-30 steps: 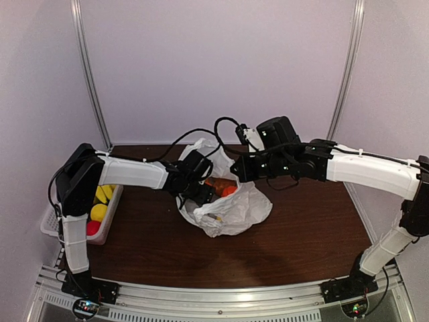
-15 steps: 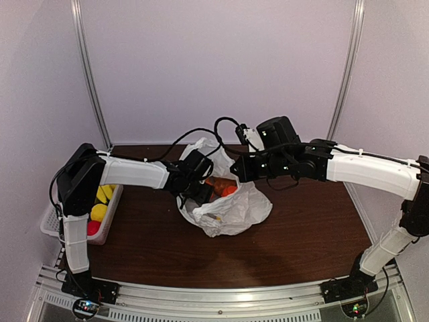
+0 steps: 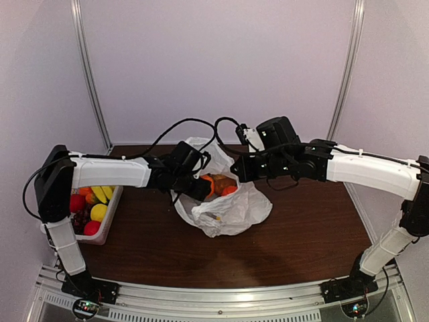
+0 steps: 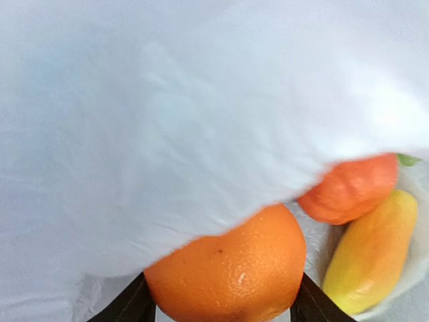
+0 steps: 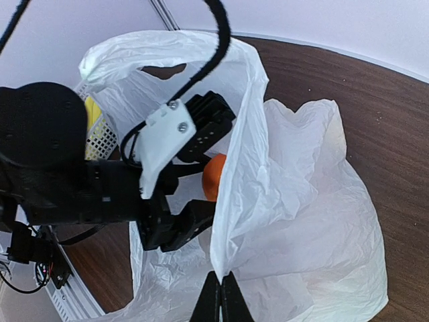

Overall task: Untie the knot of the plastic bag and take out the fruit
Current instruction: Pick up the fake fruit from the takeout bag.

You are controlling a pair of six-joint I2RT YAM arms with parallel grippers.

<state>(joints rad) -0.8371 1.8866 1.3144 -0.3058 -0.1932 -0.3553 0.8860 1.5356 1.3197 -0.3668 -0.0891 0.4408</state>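
Note:
The white plastic bag point(image 3: 228, 211) lies open mid-table; the knot is out of view. My right gripper point(image 5: 221, 285) is shut on the bag's point(image 5: 301, 221) raised edge and holds the mouth up. My left gripper point(image 4: 222, 305) reaches into the mouth and is shut on a round orange point(image 4: 228, 268), with a finger against each side. In the top view the orange point(image 3: 209, 184) sits at the bag's left opening in the left gripper point(image 3: 203, 188). A ribbed orange fruit point(image 4: 352, 191) and a yellow-orange mango point(image 4: 372, 255) lie deeper inside. Bag film point(image 4: 167, 121) covers most of the left wrist view.
A white slatted basket point(image 3: 110, 221) stands at the table's left edge, holding bananas point(image 3: 102, 193), a lemon point(image 3: 98, 212) and red apples point(image 3: 78, 202). Black cables loop above the bag at the back. Bare brown tabletop point(image 3: 301, 235) lies in front and to the right.
The left jaws have closed on the orange and the left arm has lifted it slightly at the bag's mouth, uncovering more of the basket. The right arm has not moved.

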